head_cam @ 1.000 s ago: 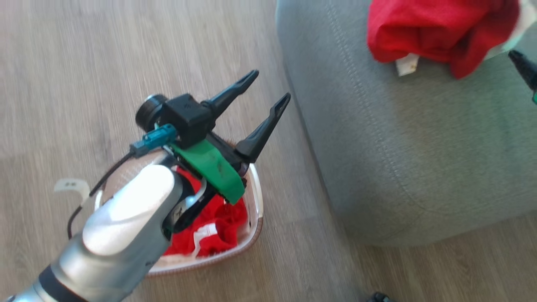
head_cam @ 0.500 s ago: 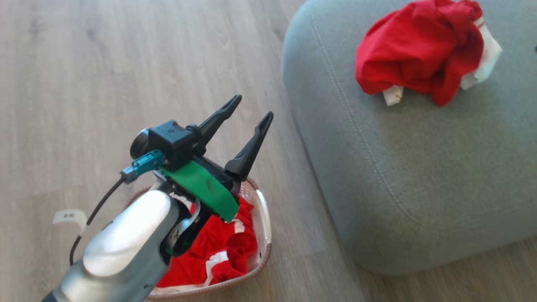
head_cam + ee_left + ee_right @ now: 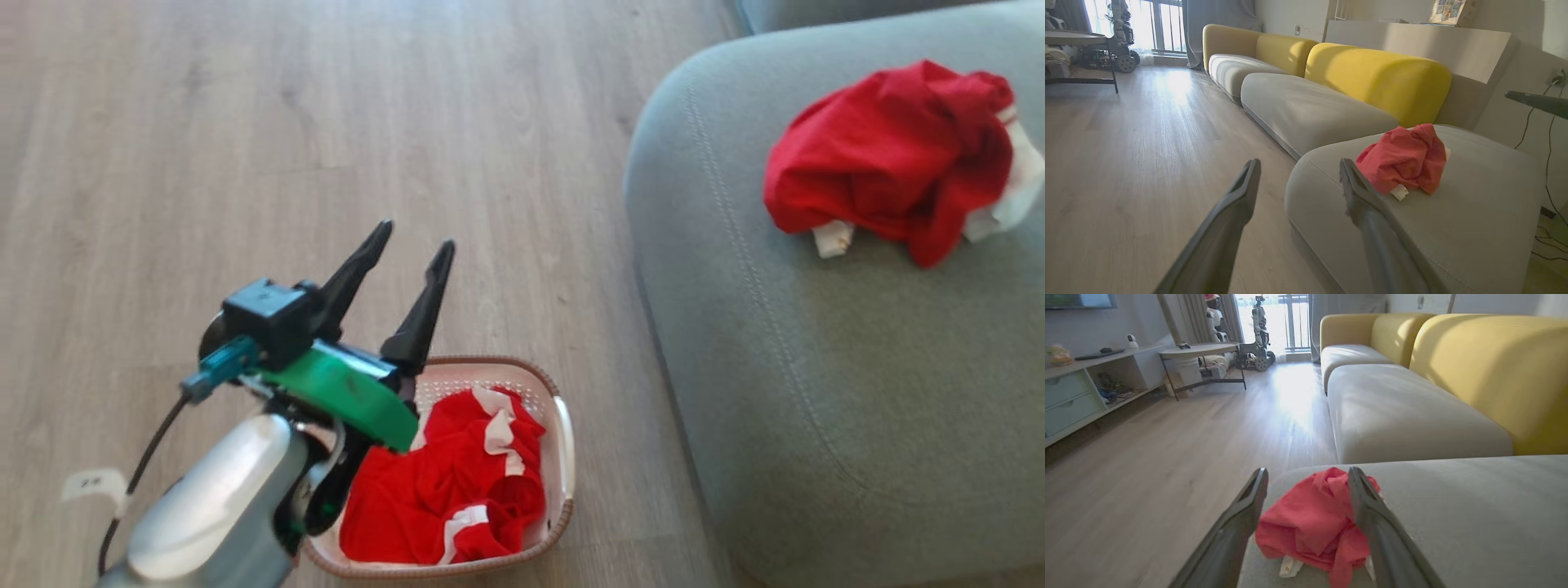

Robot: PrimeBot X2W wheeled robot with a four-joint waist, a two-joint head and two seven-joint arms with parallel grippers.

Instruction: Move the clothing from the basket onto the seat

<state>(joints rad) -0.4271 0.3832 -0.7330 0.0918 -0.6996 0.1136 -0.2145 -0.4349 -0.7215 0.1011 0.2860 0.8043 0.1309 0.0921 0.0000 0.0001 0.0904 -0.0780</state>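
1. My left gripper point(image 3: 416, 237) hangs above the basket point(image 3: 490, 360), jaws spread wide and empty. I judge it to be pointing nearly level.
2. The basket garment point(image 3: 457, 482) lies crumpled inside the basket. The basket stands on the floor just beside the seat point(image 3: 816, 367), which keeps the transfer short.
3. The seat garment point(image 3: 890, 163) rests bunched on the seat, close to the stitched edge, yet it should not slide off.
4. My right gripper point(image 3: 1307, 471) is open and holds nothing. The seat garment lies beyond its fingers.
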